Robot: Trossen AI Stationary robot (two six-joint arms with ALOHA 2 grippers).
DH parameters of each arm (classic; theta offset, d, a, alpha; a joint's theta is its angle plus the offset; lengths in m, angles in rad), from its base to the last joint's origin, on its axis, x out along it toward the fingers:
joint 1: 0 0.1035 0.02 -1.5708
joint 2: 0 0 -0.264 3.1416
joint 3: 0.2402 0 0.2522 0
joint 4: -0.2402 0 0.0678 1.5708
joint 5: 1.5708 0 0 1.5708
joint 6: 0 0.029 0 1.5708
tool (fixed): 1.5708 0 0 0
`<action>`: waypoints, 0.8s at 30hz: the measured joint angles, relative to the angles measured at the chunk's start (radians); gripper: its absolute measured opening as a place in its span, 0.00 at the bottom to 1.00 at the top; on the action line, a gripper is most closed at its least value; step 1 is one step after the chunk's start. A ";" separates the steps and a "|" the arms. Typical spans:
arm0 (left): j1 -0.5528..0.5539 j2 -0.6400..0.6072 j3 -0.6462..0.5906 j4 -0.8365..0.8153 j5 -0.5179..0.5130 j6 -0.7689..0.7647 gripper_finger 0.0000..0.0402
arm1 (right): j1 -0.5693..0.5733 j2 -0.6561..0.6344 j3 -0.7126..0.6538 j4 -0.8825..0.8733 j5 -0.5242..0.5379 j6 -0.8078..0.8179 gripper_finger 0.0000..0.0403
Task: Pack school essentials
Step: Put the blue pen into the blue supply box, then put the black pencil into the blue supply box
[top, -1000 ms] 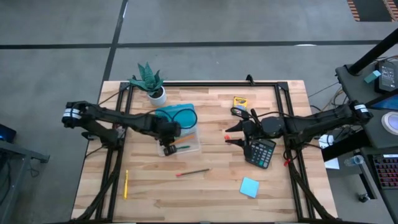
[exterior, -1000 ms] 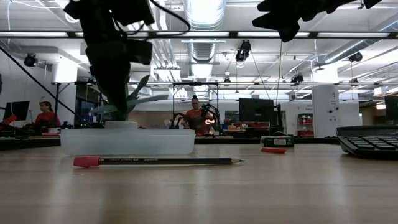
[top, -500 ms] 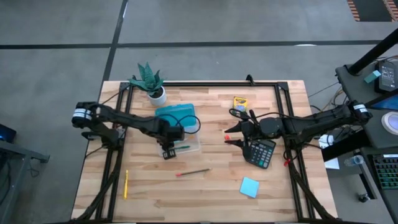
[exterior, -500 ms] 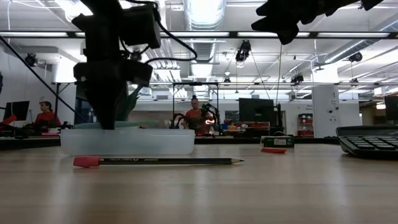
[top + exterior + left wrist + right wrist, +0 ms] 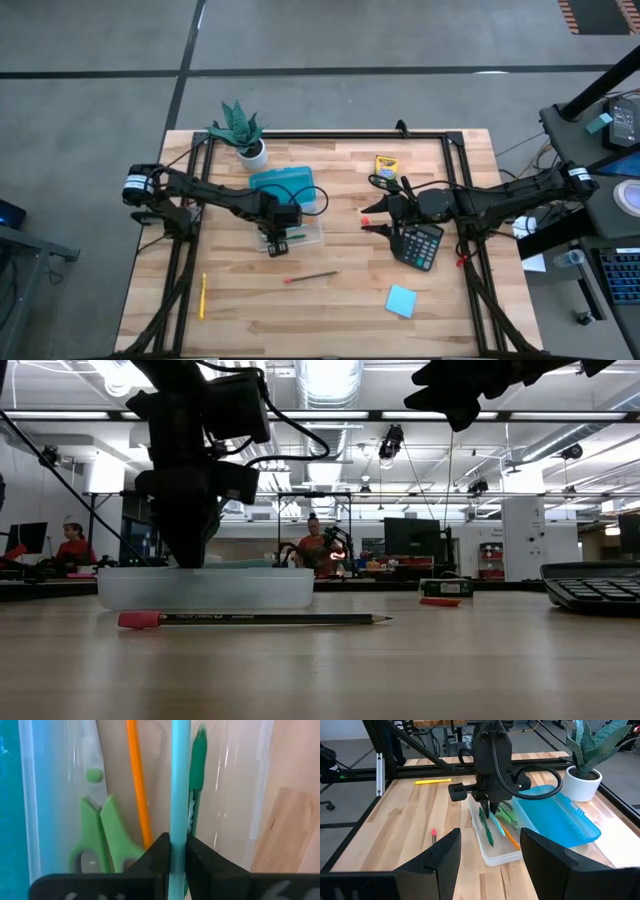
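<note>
Two dark arms are seen over the wooden desk (image 5: 330,310), one reaching in from each side. Under the left hand (image 5: 277,243) lies the clear pencil tray (image 5: 491,851), with its blue lid (image 5: 283,184) lying open on the far side of that hand, toward the potted plant (image 5: 240,130). The left hand is lowered into the tray, its fingers (image 5: 150,862) pinched tight on a light blue pencil (image 5: 178,785). In the tray, right beside that pencil, lie a green pen (image 5: 198,775) on one side and an orange pencil (image 5: 138,780) on the other, with the green-handled scissors (image 5: 97,832) beyond the orange one. The right hand (image 5: 377,217) is held above the desk, well apart from the tray, with its fingers (image 5: 445,857) partly open and nothing between them. A black calculator (image 5: 419,245) lies just under and behind the right hand, and the yellow crayon box (image 5: 386,164) lies near it toward the desk's far edge. On the near side of the right hand, the blue sticky pad (image 5: 401,300) rests on the desk. Between the two hands and nearer the front edge, a red-capped pencil (image 5: 311,277) is seen. A yellow pencil (image 5: 203,296) lies well to the outer side of the left hand, near the desk's left edge.
</note>
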 joint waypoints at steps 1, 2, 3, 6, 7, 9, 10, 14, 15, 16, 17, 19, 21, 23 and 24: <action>0.001 -0.001 0.000 0.002 0.000 0.002 0.06 | 0.000 0.000 0.000 0.000 0.000 0.000 0.48; 0.003 -0.001 0.000 0.004 0.000 0.005 0.06 | 0.000 0.000 0.000 0.000 0.000 0.000 0.48; 0.004 -0.001 0.000 0.008 -0.001 0.006 0.06 | 0.000 0.000 -0.001 0.000 0.000 0.000 0.48; 0.007 -0.001 0.002 0.009 -0.003 0.007 0.10 | 0.000 0.000 -0.002 0.000 0.000 -0.001 0.48; 0.008 -0.001 0.003 0.011 -0.003 0.007 0.13 | 0.000 0.000 -0.002 -0.001 0.000 -0.002 0.48; 0.009 -0.001 0.004 0.012 -0.003 0.008 0.17 | 0.000 0.000 -0.002 0.000 0.000 -0.002 0.48; 0.009 -0.001 0.004 0.011 -0.003 0.008 0.20 | 0.000 0.000 -0.002 0.000 0.000 -0.003 0.48; 0.009 -0.007 0.005 0.011 -0.003 0.006 0.27 | 0.000 0.000 -0.002 0.000 0.000 -0.002 0.48; 0.008 -0.014 0.005 0.010 -0.002 0.004 0.27 | 0.000 0.000 -0.002 -0.001 0.000 -0.001 0.48; 0.007 -0.024 0.005 0.010 0.001 0.000 0.28 | 0.000 0.000 -0.003 0.000 0.000 -0.001 0.48; 0.004 -0.036 0.005 0.011 0.004 -0.002 0.28 | 0.000 0.000 -0.004 0.000 0.000 -0.001 0.48; -0.003 -0.065 0.005 0.018 0.004 -0.004 0.28 | 0.000 0.000 -0.008 0.001 0.000 0.000 0.48; -0.017 -0.101 0.005 0.021 0.001 -0.011 0.28 | 0.000 0.000 -0.011 -0.001 0.000 0.000 0.48; -0.033 -0.137 0.005 0.026 -0.023 -0.028 0.28 | 0.000 0.000 -0.015 0.001 0.001 0.007 0.48; -0.043 -0.157 0.005 0.026 -0.033 -0.029 0.28 | 0.000 0.000 -0.015 0.001 0.001 0.010 0.48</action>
